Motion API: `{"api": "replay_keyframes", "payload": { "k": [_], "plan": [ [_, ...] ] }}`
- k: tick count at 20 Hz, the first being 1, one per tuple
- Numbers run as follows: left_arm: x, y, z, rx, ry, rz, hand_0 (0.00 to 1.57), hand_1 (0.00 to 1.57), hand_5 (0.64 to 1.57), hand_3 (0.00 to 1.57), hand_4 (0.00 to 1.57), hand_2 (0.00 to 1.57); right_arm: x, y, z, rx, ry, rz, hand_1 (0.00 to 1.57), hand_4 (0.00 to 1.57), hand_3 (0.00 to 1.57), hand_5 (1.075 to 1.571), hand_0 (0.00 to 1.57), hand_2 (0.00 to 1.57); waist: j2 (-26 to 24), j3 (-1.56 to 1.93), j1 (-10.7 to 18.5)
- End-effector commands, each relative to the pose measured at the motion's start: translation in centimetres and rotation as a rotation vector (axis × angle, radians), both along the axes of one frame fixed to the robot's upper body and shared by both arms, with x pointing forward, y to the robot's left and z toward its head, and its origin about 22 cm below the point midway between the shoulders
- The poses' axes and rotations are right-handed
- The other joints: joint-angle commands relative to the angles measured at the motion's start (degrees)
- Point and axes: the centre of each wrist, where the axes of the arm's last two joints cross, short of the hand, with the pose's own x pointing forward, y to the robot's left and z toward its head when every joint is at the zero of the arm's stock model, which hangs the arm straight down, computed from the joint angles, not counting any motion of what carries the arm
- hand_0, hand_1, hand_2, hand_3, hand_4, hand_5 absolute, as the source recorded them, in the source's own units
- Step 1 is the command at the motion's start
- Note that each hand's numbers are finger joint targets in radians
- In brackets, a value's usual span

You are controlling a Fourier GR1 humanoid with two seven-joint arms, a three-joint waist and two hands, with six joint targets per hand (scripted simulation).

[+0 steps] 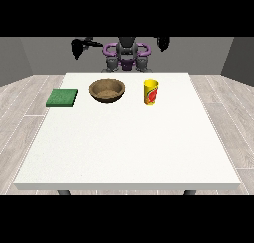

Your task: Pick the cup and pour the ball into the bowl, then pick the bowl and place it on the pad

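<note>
White table [124,148], wide and mostly bare toward the camera. Along its far edge, three things in a row, all apart from one another: green pad [62,97] flat at the view's left corner, brown bowl [107,90] near the middle, yellow cup [151,92] with a red mark just to the bowl's right, upright. Ball not visible from this angle; cannot tell whether inside the cup. Nothing between cup and bowl, nothing between bowl and pad. Grey wood floor [20,113] around the table, grey walls behind.

Robot [126,53] at the far side, behind the bowl and cup. Hand at the view's left [79,47] raised at shoulder height, above and behind the table's far edge, holding and touching nothing; fingers too small to read, cannot tell whether spread or curled. Hand at the view's right [162,42] likewise raised, well above the cup, touching nothing; finger state also impossible to tell.
</note>
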Motion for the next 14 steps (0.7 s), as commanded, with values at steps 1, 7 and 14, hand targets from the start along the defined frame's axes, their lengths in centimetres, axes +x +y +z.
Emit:
{"api": "replay_keyframes", "payload": {
  "k": [1,7,14],
  "plan": [
    [3.0,2.1,1.5,0.059,-0.101,0.028,0.00,0.00,1.317,0.00,0.00,0.00,2.0,0.3,0.9,-0.021,-0.088,0.021,0.00,0.00,0.00,1.564,0.00,0.00,8.1,-0.02,-0.5],
    [6.1,4.6,0.9,0.101,-0.152,0.070,0.00,0.00,1.252,0.00,0.00,0.00,3.7,-1.5,0.9,-0.019,-0.167,0.042,0.00,0.00,0.00,1.561,0.00,0.00,13.0,-0.02,-2.3],
    [6.9,4.0,-4.2,0.114,-0.116,0.103,0.00,0.00,1.259,0.00,0.00,0.00,4.4,-5.8,1.4,-0.048,-0.164,0.066,0.00,0.00,0.00,1.562,0.00,0.00,12.2,-0.02,-4.5]
  ]
}}
